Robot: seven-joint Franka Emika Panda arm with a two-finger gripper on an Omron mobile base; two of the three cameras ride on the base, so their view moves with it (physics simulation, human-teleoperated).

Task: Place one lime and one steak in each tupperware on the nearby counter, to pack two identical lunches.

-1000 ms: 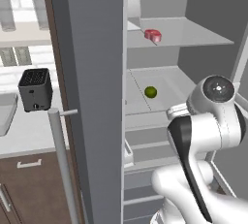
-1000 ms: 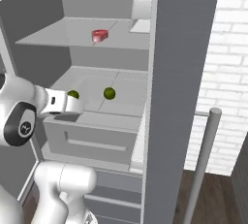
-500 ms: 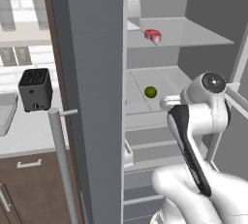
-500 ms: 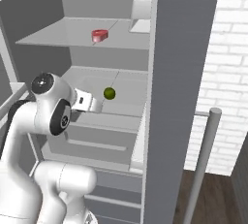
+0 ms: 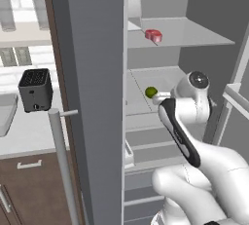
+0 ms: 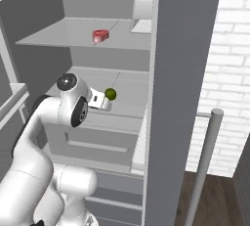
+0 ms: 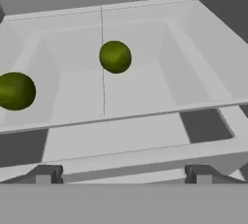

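Two limes lie on the fridge's middle shelf: in the hand view one lime (image 7: 115, 56) sits ahead and the other lime (image 7: 16, 90) lies to the left. My gripper (image 7: 122, 177) is open and empty, just short of the shelf's front edge. From the base views the hand (image 6: 101, 102) is close beside a lime (image 6: 111, 93) (image 5: 151, 92); the arm hides the second one in the right base view. A red-pink steak (image 5: 153, 35) (image 6: 100, 35) rests on the shelf above. A grey tupperware (image 5: 4, 114) shows its corner on the counter (image 5: 29, 129) at far left.
The open fridge door (image 5: 92, 97) with its long handle (image 5: 61, 156) stands between the shelves and the counter. A black toaster (image 5: 35, 89) sits on the counter. A white bin (image 6: 144, 10) stands on the upper shelf. Drawers lie below the lime shelf.
The arm has swung up and forward, bringing the hand toward the limes on the middle shelf. It now covers one lime in the right base view. The jaws stay open.
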